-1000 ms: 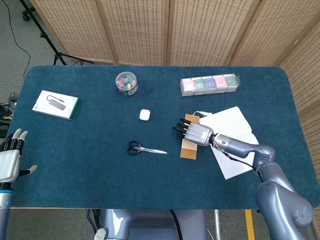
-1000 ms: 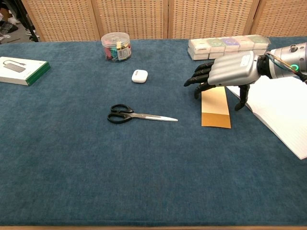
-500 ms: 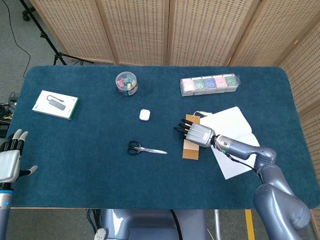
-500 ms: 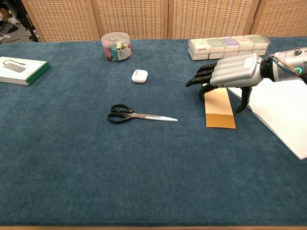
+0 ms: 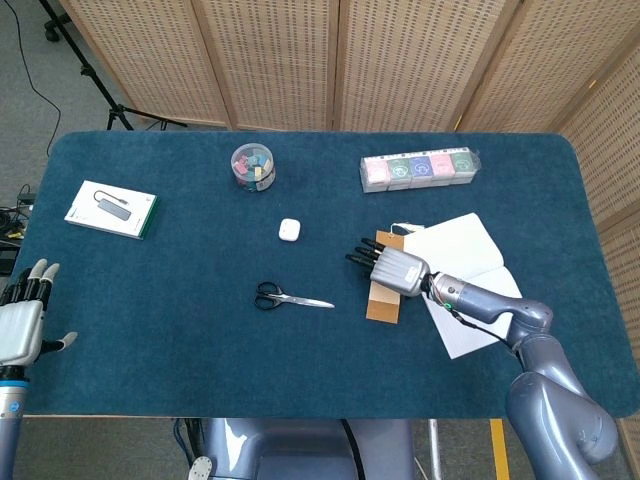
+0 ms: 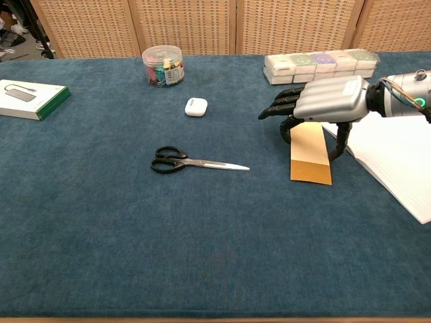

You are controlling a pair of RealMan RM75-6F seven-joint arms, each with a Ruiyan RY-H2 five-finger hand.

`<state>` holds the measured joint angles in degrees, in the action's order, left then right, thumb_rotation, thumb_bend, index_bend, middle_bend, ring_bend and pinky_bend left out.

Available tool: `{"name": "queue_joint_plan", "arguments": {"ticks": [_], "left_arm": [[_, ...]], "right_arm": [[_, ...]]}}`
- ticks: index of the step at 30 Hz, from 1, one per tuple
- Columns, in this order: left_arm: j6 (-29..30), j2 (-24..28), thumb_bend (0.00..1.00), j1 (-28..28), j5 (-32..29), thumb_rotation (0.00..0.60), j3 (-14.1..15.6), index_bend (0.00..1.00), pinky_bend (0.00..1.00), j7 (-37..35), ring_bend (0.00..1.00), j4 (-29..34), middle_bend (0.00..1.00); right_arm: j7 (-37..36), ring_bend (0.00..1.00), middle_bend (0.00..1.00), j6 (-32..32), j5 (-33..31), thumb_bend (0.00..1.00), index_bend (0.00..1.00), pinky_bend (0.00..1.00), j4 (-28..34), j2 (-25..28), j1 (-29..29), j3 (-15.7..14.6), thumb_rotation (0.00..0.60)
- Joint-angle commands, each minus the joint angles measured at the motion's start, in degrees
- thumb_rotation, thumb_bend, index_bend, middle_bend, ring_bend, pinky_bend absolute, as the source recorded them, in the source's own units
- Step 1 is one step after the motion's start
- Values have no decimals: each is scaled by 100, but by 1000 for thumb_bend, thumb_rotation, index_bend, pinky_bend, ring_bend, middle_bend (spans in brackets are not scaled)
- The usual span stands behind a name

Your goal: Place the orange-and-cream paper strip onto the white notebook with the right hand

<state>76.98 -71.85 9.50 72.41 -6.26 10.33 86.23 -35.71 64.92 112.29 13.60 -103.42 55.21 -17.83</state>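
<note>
Paper strip (image 6: 310, 158), orange with a cream middle, lies flat on the blue table (image 6: 202, 256) toward the right side, just left of the white notebook (image 6: 397, 155) and not on it. The right hand (image 6: 328, 101) hangs over the strip's far end, palm down, dark fingers (image 6: 281, 108) reaching out to the left and spread, the thumb pointing down beside the strip's right edge; from the chest view nothing is clasped (whether a fingertip touches the paper I cannot tell). In the head view the strip (image 5: 383, 291) shows partly under the hand (image 5: 395, 267), with the notebook (image 5: 465, 270) lying open to its right, near the table's right edge.

Black-handled scissors (image 6: 192, 161) lie closed near the table's middle, blades pointing toward the strip. Farther back sits a small white case (image 6: 196, 107), and behind it a clear round tub of coloured clips (image 6: 162, 65). A long pack of pastel boxes (image 6: 320, 66) rests toward the back edge, right of centre. A white and green box (image 6: 30, 98) lies near the left edge.

The left hand (image 5: 20, 320) is held off the table's front left corner, fingers straight and apart, holding nothing.
</note>
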Motion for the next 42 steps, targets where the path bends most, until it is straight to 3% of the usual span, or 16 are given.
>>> {"name": "queue_joint_plan", "arguments": {"ticks": [1, 14, 21, 27, 36, 42], "left_arm": [[-7, 1, 0, 2, 0, 600, 5, 0, 170, -2, 0, 5, 0], [94, 95, 0, -40, 131, 600, 41, 0, 170, -138, 0, 114, 0], [81, 157, 0, -59, 161, 600, 71, 0, 170, -219, 0, 162, 0], [77, 174, 0, -51, 219, 600, 90, 0, 170, -258, 0, 184, 0], [76, 209, 0, -50, 297, 600, 125, 0, 170, -310, 0, 244, 0], [26, 235, 0, -26, 262, 600, 114, 0, 170, -296, 0, 297, 0]], "right_arm": [[29, 0, 28, 104, -70, 0, 489, 0, -4, 2, -28, 44, 600], [659, 0, 44, 869, -589, 38, 489, 4, 449, 375, 194, 641, 600], [1236, 0, 45, 840, -962, 53, 496, 7, 1018, 1157, 222, 989, 600], [1530, 0, 45, 486, -1420, 53, 501, 20, 1374, 1960, -151, 1190, 600], [1924, 0, 43, -202, -1870, 103, 501, 38, 2275, 2911, -1136, 1032, 600], [2251, 0, 36, -420, -1920, 105, 501, 59, 2925, 3080, -1403, 960, 600]]}}
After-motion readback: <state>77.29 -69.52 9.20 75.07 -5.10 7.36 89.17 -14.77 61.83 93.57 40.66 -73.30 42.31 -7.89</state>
